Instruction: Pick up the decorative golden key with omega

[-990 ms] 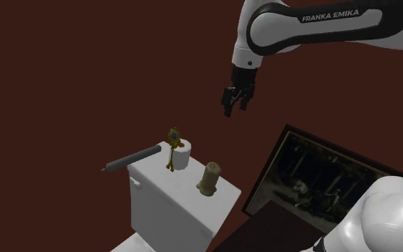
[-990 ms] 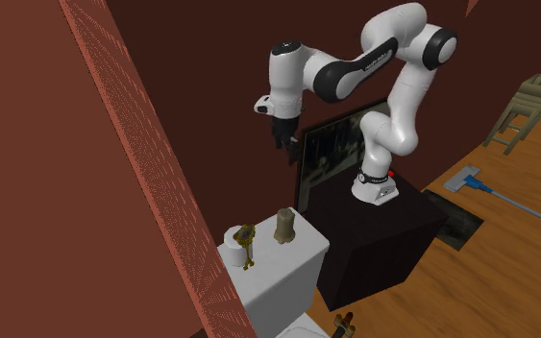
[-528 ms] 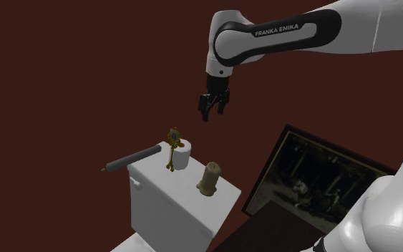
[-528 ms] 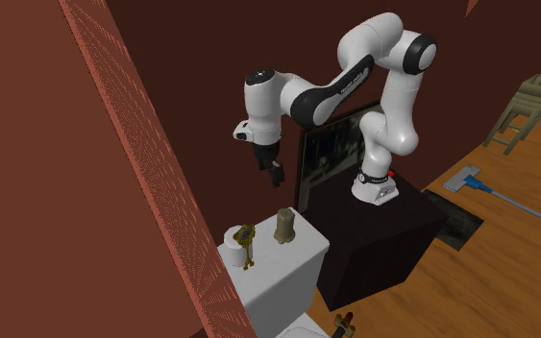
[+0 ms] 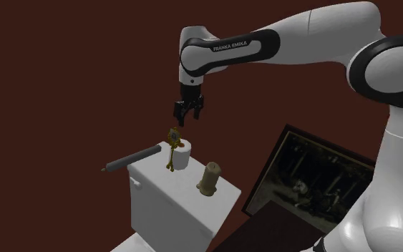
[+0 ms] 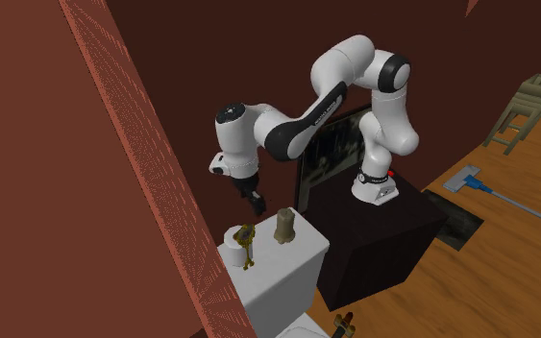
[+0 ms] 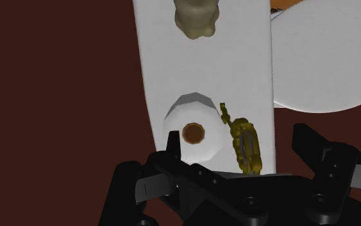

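Golden key [image 5: 171, 152] upright against white roll [image 5: 184, 159], ornate head uppermost

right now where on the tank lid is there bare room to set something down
The bare strip of lid between the roll and the beige candle. It is crowded at the roll's end: the key leans against it, with the open fingers above.
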Available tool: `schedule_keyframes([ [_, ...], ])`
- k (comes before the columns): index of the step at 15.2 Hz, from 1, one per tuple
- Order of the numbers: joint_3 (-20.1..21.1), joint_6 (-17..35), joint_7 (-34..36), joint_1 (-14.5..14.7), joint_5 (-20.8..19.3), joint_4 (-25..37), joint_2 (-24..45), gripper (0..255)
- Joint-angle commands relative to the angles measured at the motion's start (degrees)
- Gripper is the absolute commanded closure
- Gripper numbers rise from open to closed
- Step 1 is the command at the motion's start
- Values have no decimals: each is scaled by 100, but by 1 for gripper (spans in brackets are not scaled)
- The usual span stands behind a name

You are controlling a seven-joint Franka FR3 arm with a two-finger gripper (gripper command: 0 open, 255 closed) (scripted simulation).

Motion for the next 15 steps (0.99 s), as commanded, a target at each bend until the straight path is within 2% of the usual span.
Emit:
schedule_keyframes([
  [1, 32, -45, -16, 69, -32, 461, 461, 0],
  [5, 77, -282, -70, 236, -107, 1626, 1473, 0],
  [6, 78, -301, -75, 248, -111, 1704, 1536, 0],
  [13, 62, 174, -52, 246, -138, 1412, 1721, 0],
  [15, 62, 174, -52, 246, -137, 1411, 1720, 0],
])
